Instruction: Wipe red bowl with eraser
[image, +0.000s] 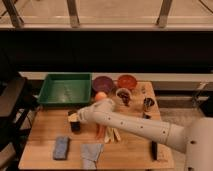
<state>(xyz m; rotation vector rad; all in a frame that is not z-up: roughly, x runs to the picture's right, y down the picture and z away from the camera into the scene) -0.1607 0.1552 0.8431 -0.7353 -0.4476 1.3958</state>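
Camera view: our gripper (74, 121), clamped on eraser (75, 127), sits well apart from red bowl (127, 81), which lies back-right, just past purple bowl (102, 83).

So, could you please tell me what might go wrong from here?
The hand, shut on the eraser, is far left of the red bowl; its path may clip the orange ball or purple bowl. Near the table back edge, the red bowl might slide off when wiped.
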